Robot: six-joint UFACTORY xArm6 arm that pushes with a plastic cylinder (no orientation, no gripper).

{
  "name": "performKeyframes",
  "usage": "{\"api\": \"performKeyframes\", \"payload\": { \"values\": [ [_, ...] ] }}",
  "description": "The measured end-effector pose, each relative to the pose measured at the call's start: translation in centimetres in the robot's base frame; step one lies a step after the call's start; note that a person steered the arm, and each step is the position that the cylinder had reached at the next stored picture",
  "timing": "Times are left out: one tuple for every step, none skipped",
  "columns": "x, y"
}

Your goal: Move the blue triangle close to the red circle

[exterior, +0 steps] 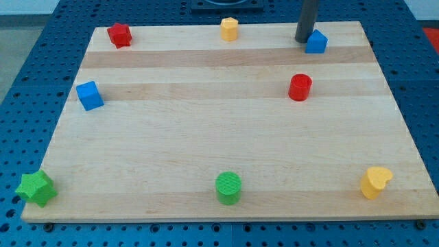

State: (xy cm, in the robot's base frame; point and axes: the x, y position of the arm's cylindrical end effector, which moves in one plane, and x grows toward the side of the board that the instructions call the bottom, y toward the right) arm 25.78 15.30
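Note:
The blue triangle (pixel 316 42) lies near the view's top right of the wooden board (pixel 226 158). The red circle (pixel 300 87) stands below it, a short way toward the view's bottom. My tip (pixel 303 40) is at the end of the dark rod, right against the blue triangle's left side, at the view's top.
A red star-like block (pixel 119 34) and a yellow block (pixel 229 29) lie along the view's top. A blue cube (pixel 90 95) is at the left. A green star (pixel 36 188), a green circle (pixel 229 187) and a yellow heart (pixel 375 182) lie along the bottom.

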Motion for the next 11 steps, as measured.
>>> {"api": "performKeyframes", "payload": {
  "values": [
    [-0.6,0.0],
    [-4.7,2.1],
    [-5.4,6.6],
    [-2.4,8.6],
    [0.8,6.0],
    [3.7,1.5],
    [3.9,1.6],
    [1.6,2.0],
    [-0.1,1.9],
    [0.7,-0.5],
    [4.6,-1.6]
  ]
}}
